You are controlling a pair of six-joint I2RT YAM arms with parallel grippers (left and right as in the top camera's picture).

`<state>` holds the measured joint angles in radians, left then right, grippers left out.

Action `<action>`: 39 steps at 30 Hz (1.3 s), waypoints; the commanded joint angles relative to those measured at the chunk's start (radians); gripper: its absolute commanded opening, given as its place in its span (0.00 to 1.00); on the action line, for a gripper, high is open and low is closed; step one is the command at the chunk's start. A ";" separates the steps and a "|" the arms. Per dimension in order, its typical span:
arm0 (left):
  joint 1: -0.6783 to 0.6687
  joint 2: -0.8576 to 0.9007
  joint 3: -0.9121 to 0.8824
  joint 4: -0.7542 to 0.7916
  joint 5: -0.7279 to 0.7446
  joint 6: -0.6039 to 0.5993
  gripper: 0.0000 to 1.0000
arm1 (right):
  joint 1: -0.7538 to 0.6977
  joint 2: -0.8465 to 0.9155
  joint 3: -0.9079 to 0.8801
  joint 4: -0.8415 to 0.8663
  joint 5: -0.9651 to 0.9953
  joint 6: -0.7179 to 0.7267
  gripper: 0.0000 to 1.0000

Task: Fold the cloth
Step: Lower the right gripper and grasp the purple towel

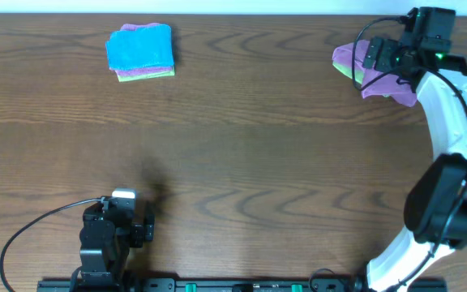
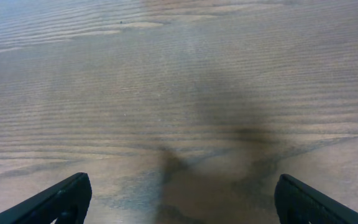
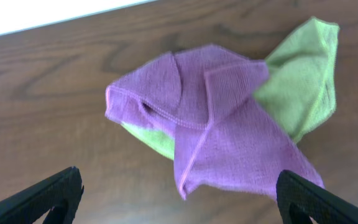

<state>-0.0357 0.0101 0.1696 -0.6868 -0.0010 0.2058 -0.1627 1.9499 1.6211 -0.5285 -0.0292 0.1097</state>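
Fingers (image 3: pixel 48 196) of the right end effector (image 3: pixel 179 180) stand wide apart, gripping nothing. Just ahead of them and below lies the cloth (image 3: pixel 216 124), purple and fuzzy, crumpled on the counter (image 1: pixel 258 146) with one corner folded back over itself. Its bulk sits between the two fingertips' lines, a little toward the right one. Under it, a lime-green cloth (image 3: pixel 303 81) sticks out beyond the purple on the far right and shows again as a sliver at its left edge. The left end effector (image 2: pixel 182 186) is also opened wide and empty, with only bare wood grain and its own shadow ahead of it. Well beyond it, at the far side of the counter, rests a folded stack topped by a blue cloth (image 1: pixel 140 47).
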 commanded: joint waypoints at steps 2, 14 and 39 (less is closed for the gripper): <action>-0.004 -0.006 -0.011 -0.006 -0.007 -0.011 0.95 | -0.010 0.067 0.018 0.072 0.010 -0.021 0.97; -0.004 -0.006 -0.011 -0.006 -0.007 -0.011 0.95 | -0.026 0.257 0.018 0.317 0.011 0.015 0.88; -0.004 -0.006 -0.011 -0.006 -0.007 -0.011 0.95 | -0.042 0.370 0.018 0.357 -0.005 0.077 0.08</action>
<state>-0.0357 0.0101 0.1696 -0.6865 -0.0010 0.2058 -0.1989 2.2993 1.6222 -0.1661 -0.0273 0.1783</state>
